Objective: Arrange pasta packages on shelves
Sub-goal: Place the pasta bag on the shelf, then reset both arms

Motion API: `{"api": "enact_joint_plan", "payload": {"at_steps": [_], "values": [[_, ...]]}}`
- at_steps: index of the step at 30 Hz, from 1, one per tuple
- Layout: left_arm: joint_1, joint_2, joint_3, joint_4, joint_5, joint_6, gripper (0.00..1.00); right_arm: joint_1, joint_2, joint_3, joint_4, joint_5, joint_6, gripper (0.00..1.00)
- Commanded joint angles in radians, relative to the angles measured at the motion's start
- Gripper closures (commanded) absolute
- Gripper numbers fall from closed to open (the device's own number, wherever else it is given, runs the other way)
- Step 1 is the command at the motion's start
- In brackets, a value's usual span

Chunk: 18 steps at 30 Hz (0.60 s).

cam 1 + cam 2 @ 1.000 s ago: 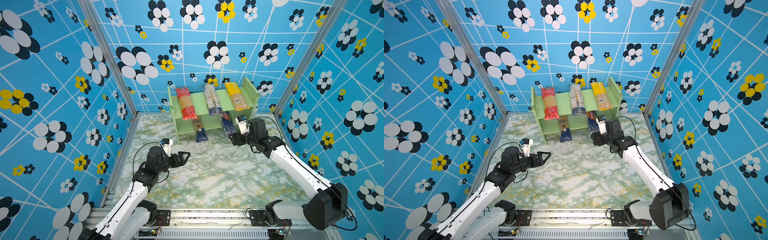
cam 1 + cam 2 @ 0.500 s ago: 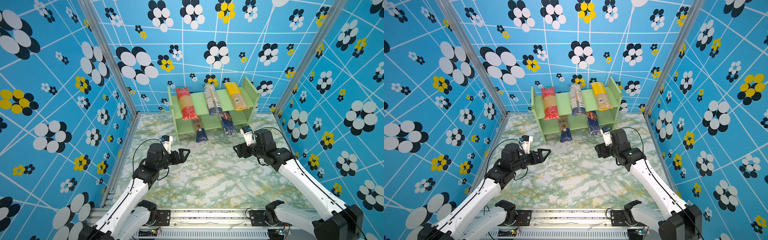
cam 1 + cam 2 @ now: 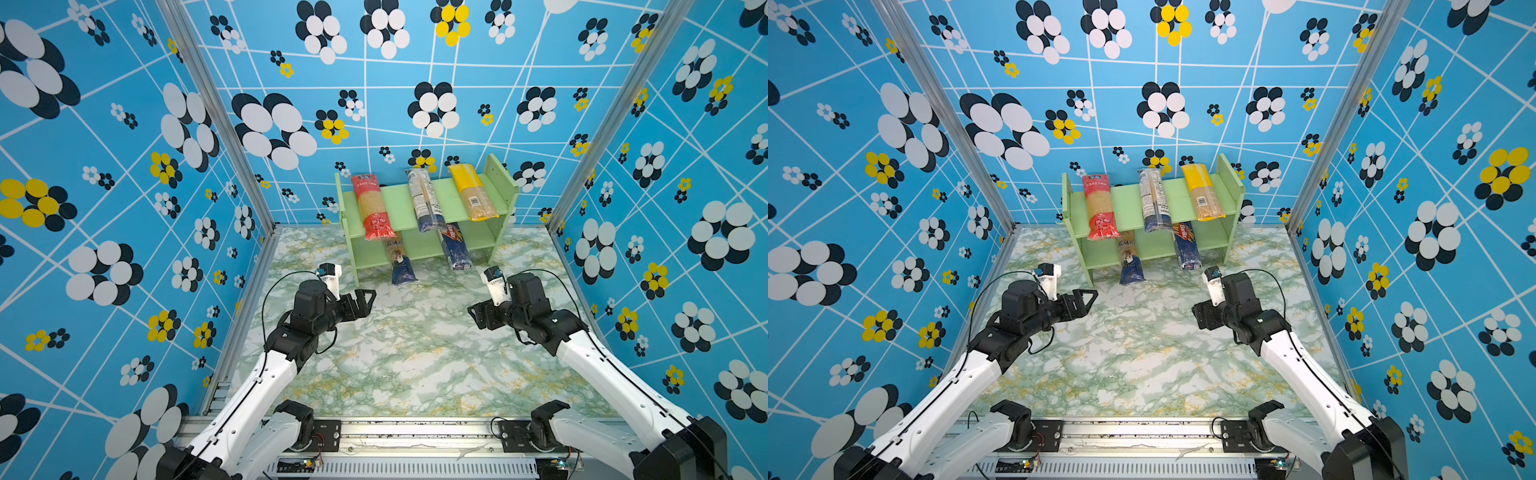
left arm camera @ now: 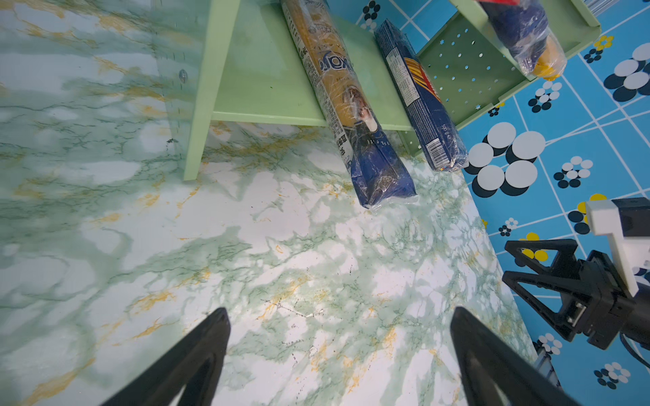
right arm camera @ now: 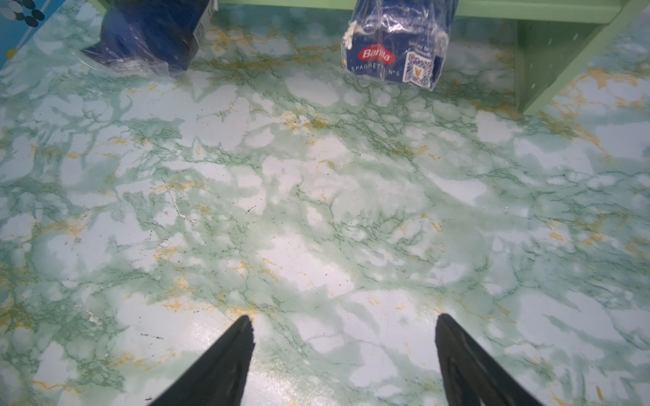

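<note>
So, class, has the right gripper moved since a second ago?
Yes. The right gripper has backed away from the green shelf unit, toward the robot's base, leaving the dark blue Barilla pack on the lower tier.

Robot test cell in a lab, not a real shop. Walls were flat panels printed with a blue flower-and-grid pattern, held by bare aluminium posts at the corners. Worktop was covered in a green marble pattern. Left arm and right arm sat on an aluminium rail along the front edge, with a slotted grille and exposed wiring below it. Only shop-like bit was a small green shelf unit carrying spaghetti packs, e.g. the red pack.
</note>
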Motion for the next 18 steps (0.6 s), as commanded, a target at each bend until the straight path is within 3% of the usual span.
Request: {"api": "enact_joint_plan", "payload": {"at_steps": [1, 9, 18], "values": [[0.006, -0.022, 0.04, -0.047, -0.05, 0.048, 0.01, -0.006, -0.018, -0.023, 0.07, 0.012, 0.0, 0.17], [0.009, -0.028, 0.091, -0.097, -0.116, 0.151, 0.01, -0.019, -0.018, -0.07, 0.141, 0.064, -0.01, 0.16], [0.035, -0.04, 0.106, -0.061, -0.172, 0.287, 0.01, -0.121, -0.008, -0.096, 0.209, 0.031, 0.004, 0.16]]}}
